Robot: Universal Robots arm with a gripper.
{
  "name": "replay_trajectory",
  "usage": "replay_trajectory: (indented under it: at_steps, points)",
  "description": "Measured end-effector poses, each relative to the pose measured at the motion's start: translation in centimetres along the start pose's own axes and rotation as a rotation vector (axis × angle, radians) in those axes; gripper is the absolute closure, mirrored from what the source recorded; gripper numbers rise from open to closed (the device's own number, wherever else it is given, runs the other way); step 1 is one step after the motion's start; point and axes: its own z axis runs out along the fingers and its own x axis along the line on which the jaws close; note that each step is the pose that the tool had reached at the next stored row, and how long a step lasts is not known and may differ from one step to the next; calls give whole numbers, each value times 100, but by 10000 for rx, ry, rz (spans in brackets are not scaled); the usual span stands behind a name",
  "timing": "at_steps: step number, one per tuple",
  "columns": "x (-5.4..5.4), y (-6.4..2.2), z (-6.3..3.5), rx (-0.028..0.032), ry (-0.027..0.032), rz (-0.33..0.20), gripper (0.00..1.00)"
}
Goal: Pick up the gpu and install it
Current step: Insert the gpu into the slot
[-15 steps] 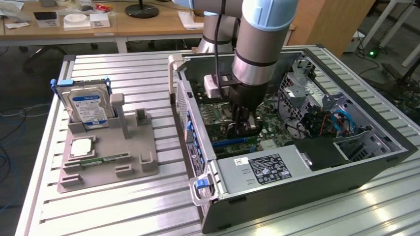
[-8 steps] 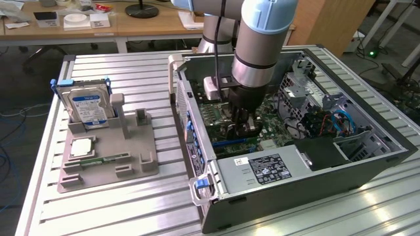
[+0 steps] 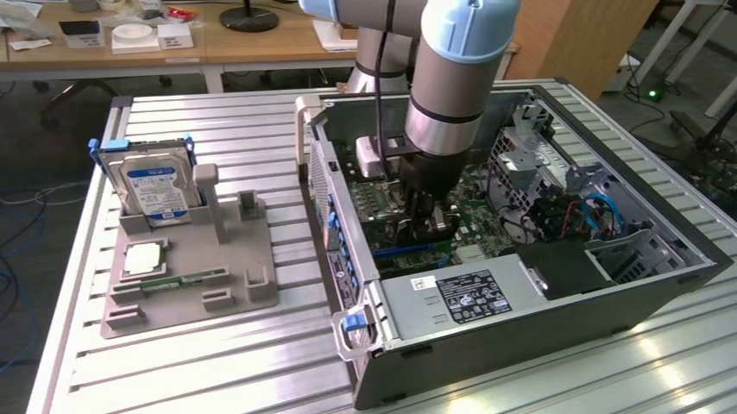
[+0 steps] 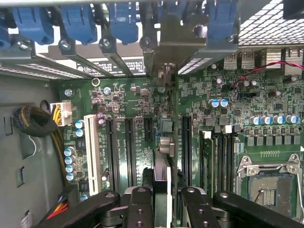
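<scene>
gpu [image 4: 167, 118] edge-on btwn gripper [image 4: 164, 202] fingers, over mobo [image 4: 128, 102] slots.

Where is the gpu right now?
The gpu stands edge-on between the gripper fingers, over the motherboard's expansion slots inside the open computer case, right of the white slot in the wrist view.

Exterior view looks down from high on the open computer case [image 3: 507, 259]; wrist view close over its motherboard [image 4: 142, 109]
</scene>
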Motion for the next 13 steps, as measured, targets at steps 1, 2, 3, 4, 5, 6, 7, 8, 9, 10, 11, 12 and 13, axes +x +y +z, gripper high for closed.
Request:
replay_trajectory:
  at_steps: [1,2,3,4,5,6,7,8,9,10,11,12,13]
  points:
    - [-3,1,4,1,-1,-1,73]
    - [-7,1,8,1,-2,-2,73]
    - [-11,2,12,1,-3,-1,73]
    - [-15,3,15,0,-1,0,73]
    - [-19,3,19,1,-2,-1,73]
    - [-22,3,22,1,-1,-2,73]
    - [-24,3,27,0,0,-2,73]
    - [-26,5,30,0,0,-1,73]
    - [-26,8,33,0,1,0,73]
    - [-26,12,35,0,1,1,73]
    - [-26,14,39,-1,0,0,73]
    - [-26,14,42,-2,-1,-2,73]
    - [-27,15,47,-3,-2,-2,73]
